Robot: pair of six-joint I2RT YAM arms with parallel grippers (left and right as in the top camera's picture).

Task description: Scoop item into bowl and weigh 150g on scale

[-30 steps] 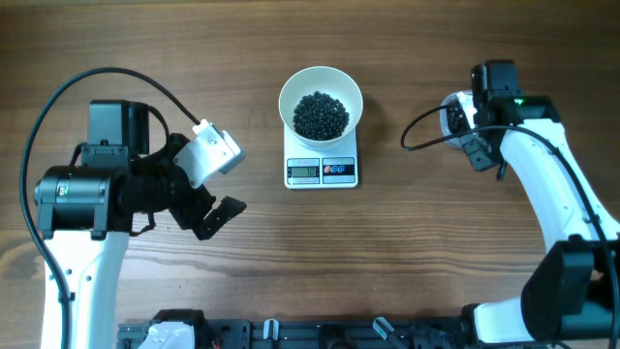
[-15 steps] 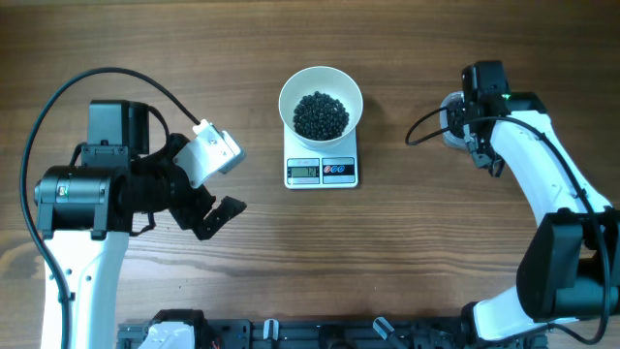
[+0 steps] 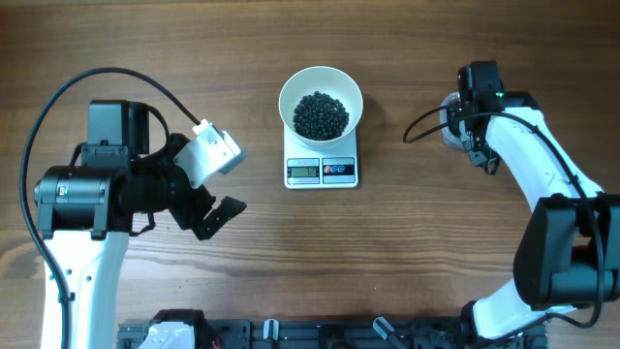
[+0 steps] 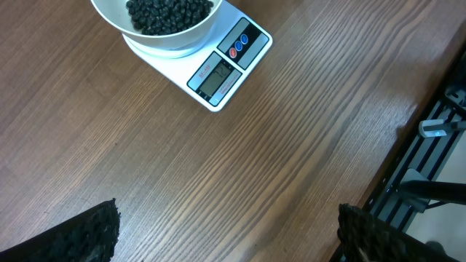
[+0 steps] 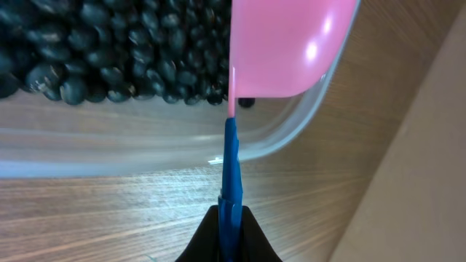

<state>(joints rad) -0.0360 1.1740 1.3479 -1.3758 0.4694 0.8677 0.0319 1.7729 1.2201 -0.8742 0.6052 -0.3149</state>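
Now my R claw (image 5: 230,218) grips the pink scoop (image 5: 291,44) at the tub (image 5: 145,149) of beans (image 5: 109,51); L claw (image 4: 229,231) hangs wide open. Next, I guess: dig, lift, tip into bowl (image 3: 287,97) on scale (image 3: 321,171).

The black right gripper (image 5: 229,218) has slid a little to the left. The white arm (image 3: 528,160) behind it has swung in too. Its dark lower part (image 3: 562,262) now looks bigger from above.

Scale (image 4: 218,70) display digits seemingly illegible; no readable text.
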